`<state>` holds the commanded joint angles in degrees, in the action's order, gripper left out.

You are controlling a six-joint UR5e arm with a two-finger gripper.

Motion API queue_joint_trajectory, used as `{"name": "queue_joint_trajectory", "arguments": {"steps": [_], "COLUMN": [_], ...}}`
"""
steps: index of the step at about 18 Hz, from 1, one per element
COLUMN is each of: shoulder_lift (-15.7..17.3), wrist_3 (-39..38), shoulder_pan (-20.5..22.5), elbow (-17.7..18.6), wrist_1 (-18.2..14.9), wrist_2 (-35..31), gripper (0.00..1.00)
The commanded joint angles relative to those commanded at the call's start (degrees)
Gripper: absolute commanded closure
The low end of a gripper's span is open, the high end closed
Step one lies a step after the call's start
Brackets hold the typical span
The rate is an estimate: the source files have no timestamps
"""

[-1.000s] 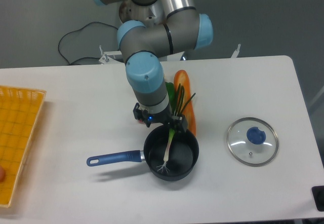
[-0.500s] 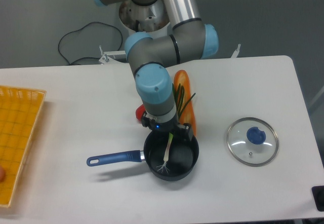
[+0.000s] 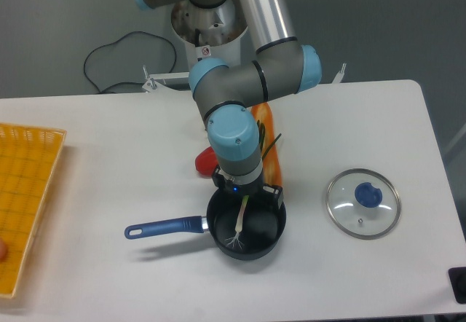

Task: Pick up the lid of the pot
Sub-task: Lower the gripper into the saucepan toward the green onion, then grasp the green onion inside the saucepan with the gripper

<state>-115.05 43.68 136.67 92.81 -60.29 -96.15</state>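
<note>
Looking like a robotics lab, showing a jointed blue-and-grey metal arm (image 3: pixel 237 129) mid-frame and thin curved black cable (image 3: pixel 138 32) at upper left.

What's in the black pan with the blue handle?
A green-and-white spring onion lies in the pan, its roots toward the near side. The gripper covers part of the far rim, so anything beneath it is hidden.

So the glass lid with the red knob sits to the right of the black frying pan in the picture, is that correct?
Not quite: the knob is blue, not red, as the fixed camera's view shows. The glass lid does sit to the right of the black frying pan there.
</note>
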Motion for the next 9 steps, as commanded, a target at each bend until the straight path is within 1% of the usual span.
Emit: {"name": "queue_joint_trajectory", "arguments": {"steps": [1,2,3,6,8,9], "shoulder_lift": [0.0,0.0,0.0,0.1,0.2,0.3], "wrist_3": [0.0,0.0,0.1,1.0,1.4,1.5], "shoulder_pan": [0.0,0.0,0.0,0.0,0.0,0.0], "elbow": [0.0,0.1,0.1,0.2,0.2,0.2], "wrist_1": [0.0,0.0,0.0,-0.2,-0.2,-0.3], "wrist_2": [0.0,0.0,0.0,0.0,0.1,0.1], "gripper": [0.13,0.17,0.22,0.43,0.61,0.78]}}
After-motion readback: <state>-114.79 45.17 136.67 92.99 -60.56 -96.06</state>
